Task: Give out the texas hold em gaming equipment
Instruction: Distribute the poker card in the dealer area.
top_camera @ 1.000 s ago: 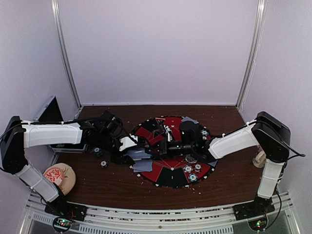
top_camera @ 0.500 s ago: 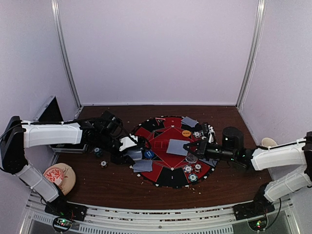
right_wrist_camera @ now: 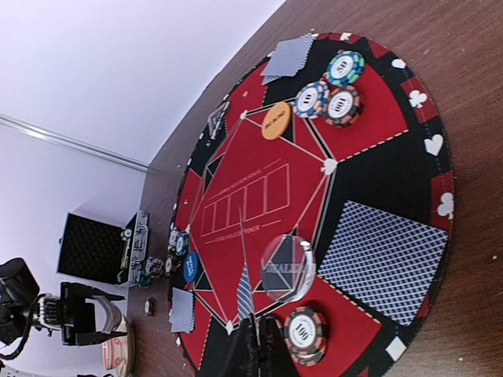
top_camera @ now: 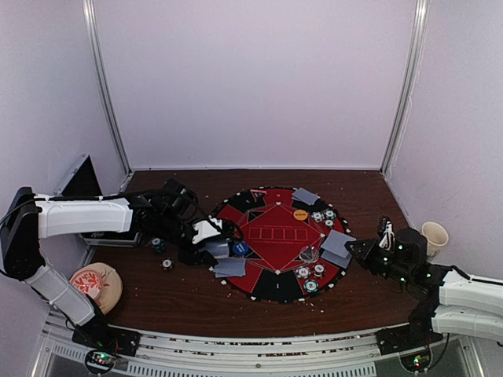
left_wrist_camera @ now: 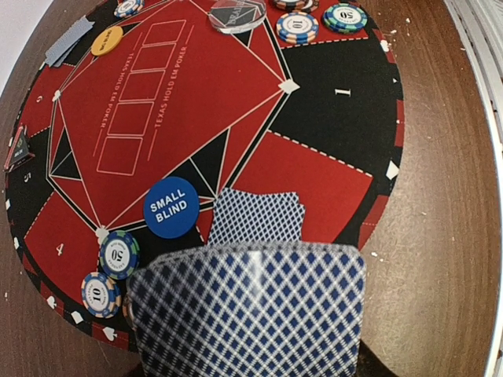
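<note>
Mid-table: round red-and-black felt mat (top_camera: 275, 289). The brown wooden table (top_camera: 361, 196) shows as bare strips behind it, in front and on both sides. At rear left edge an open metal case (top_camera: 78, 182), near left a flowered dish (top_camera: 96, 284), by right edge a beige cup (top_camera: 432, 234).

Over mat's left rim, left claw (top_camera: 214, 243) clenched on thick deck of blue-diamond-backed cards (left_wrist_camera: 247, 306). At mat's right rim, right claw (right_wrist_camera: 256, 349) pinched shut on single blue-backed card (right_wrist_camera: 246, 294), edge-on in its wrist view, flat from above.

Only left wrist view reads the blue "SMALL BLIND" disc (left_wrist_camera: 170, 206), with two overlapped cards (left_wrist_camera: 255, 216) lying beside it. Right wrist view shows case's black lining.

Count: three discs, the blue one, orange disc (right_wrist_camera: 276, 120), clear disc (right_wrist_camera: 287, 267). Nine striped poker chips (right_wrist_camera: 311, 99) on mat: three by orange, three by clear, three by blue.
</note>
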Available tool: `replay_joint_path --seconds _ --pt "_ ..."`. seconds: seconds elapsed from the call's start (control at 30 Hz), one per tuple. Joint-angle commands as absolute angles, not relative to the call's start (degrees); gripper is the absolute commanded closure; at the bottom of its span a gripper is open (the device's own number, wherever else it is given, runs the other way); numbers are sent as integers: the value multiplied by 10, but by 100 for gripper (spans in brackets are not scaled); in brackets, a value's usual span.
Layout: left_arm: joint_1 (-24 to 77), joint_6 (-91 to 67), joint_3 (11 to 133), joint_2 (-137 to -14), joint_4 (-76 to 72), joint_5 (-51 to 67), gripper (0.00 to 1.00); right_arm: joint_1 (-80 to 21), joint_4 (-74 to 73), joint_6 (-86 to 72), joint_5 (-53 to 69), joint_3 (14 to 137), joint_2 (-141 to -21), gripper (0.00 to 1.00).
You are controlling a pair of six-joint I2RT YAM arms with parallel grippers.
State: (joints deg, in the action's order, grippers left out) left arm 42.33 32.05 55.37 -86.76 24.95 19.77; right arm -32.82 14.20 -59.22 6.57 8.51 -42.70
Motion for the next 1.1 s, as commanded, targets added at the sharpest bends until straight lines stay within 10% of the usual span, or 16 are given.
replay_joint_path --seconds 0.0,1.07 --pt "421 320 546 -856 235 207 46 -301 134 -593 62 68 -457 100" --pt "421 322 548 -862 235 205 46 -236 231 -555 123 91 -636 100"
